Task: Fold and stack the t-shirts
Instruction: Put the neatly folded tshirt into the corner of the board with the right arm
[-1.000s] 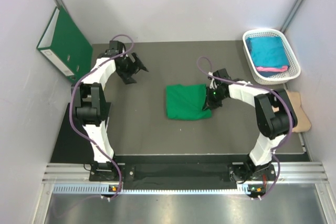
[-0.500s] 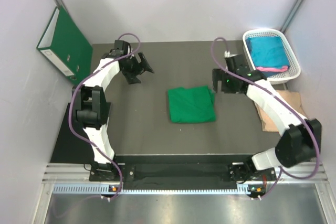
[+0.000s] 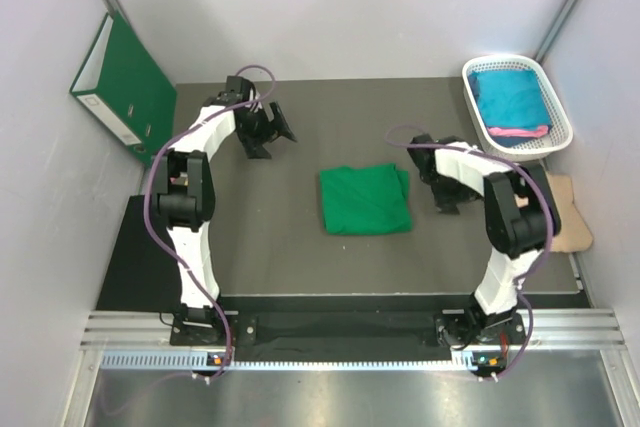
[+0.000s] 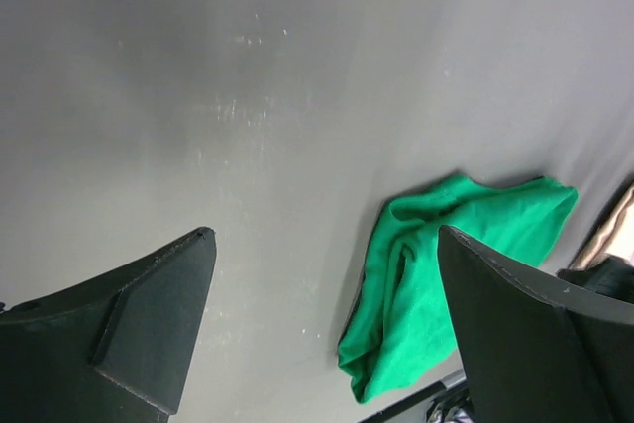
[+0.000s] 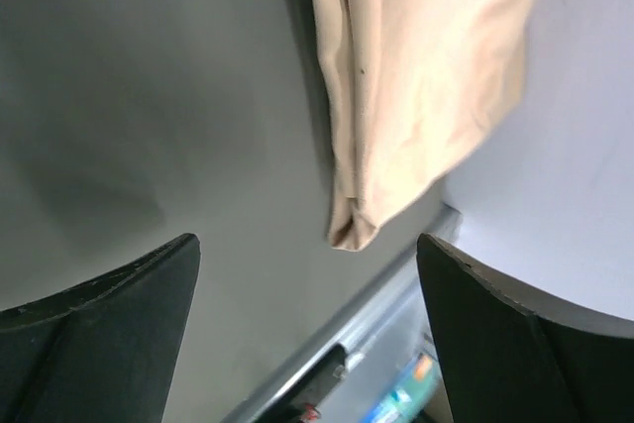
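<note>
A bright green t-shirt [image 3: 365, 199] lies folded into a rough square at the middle of the dark table; the left wrist view shows it [image 4: 446, 274] bunched at one edge. A teal t-shirt [image 3: 510, 97] and a pink one [image 3: 520, 131] lie in the white basket [image 3: 505, 60] at the back right. My left gripper [image 3: 272, 142] [image 4: 327, 235] hangs open and empty over bare table, behind and left of the green shirt. Just right of that shirt, my right gripper [image 3: 447, 202] [image 5: 307, 240] is open, holds nothing and points toward the right edge.
A dark green binder [image 3: 125, 82] leans against the left wall. A beige cloth [image 3: 568, 217] [image 5: 416, 76] lies at the table's right edge, below the basket. White walls close in both sides and the back.
My right gripper let go of the green shirt's right edge, opened, swung up toward the basket, then came back beside the shirt. The left gripper drifted slightly right.
</note>
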### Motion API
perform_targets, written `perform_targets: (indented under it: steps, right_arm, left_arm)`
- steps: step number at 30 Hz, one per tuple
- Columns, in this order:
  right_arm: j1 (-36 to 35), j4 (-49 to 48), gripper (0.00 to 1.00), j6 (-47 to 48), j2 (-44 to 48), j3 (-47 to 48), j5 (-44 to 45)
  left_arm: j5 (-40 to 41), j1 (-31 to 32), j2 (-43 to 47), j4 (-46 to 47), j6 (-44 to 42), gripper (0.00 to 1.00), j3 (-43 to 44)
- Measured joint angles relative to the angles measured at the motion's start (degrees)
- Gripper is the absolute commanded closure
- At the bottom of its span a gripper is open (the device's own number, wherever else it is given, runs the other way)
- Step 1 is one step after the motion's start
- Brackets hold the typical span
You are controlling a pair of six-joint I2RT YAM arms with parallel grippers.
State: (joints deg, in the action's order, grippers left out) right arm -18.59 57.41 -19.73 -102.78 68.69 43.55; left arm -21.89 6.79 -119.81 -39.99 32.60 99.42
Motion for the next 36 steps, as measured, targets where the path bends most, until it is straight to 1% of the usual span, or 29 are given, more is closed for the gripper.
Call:
perform_targets:
  steps: [3, 10, 12, 14, 15, 16, 18, 19, 23, 28, 32, 36]
  right_arm:
    - [0.7, 2.7, 0.18, -3.0, -5.5, -0.9, 4.5]
    - [4.0, 6.3, 0.21, -8.1, -12.5, -0.7, 11.9]
    - [5.4, 7.6, 0.28, -9.0, -14.2, -0.6, 13.7]
    - [6.9, 8.7, 0.42, -9.5, -15.9, 0.0, 14.8]
    - [7.8, 8.9, 0.54, -9.9, -16.7, 0.4, 15.1]
    - [8.9, 8.7, 0.79, -10.0, -17.5, 0.7, 15.3]
    - [10.8, 7.5, 0.98, -9.4, -18.8, 1.4, 14.8]
    - [11.5, 6.6, 1.0, -9.0, -19.2, 1.7, 14.2]
    - [12.6, 5.0, 1.0, -6.2, -19.2, 2.8, 11.5]
    - [10.8, 2.8, 1.0, -1.6, -16.0, 2.9, 7.5]
    - [5.8, 2.3, 1.0, 0.1, -12.2, 4.6, 4.0]
    - [-2.8, 2.4, 1.0, 0.2, -12.3, 9.9, -0.1]
  left_arm:
    - [-0.7, 0.0, -2.8, -0.9, -0.2, 0.02, 2.6]
    - [-2.6, 0.0, -5.1, -1.7, -1.2, 0.02, 6.9]
    - [-3.0, 0.0, -5.3, -1.7, -1.4, 0.02, 7.3]
    - [-3.4, 0.0, -5.3, -1.7, -1.4, 0.02, 7.3]
    - [-3.7, 0.0, -5.3, -1.7, -1.4, 0.02, 7.3]
    - [-3.8, 0.0, -5.3, -1.8, -1.4, 0.02, 7.3]
    - [-4.2, 0.0, -5.3, -1.7, -1.4, 0.02, 7.3]
    - [-4.3, 0.0, -5.3, -1.7, -1.4, 0.02, 7.3]
    - [-4.2, 0.0, -5.3, -1.8, -1.6, 0.02, 7.3]
    - [-4.2, 0.0, -5.3, -1.9, -1.7, 0.03, 7.3]
    - [-4.2, 0.0, -5.3, -1.9, -1.7, 0.02, 7.0]
    - [-4.2, 0.0, -5.3, -1.9, -1.7, 0.02, 6.8]
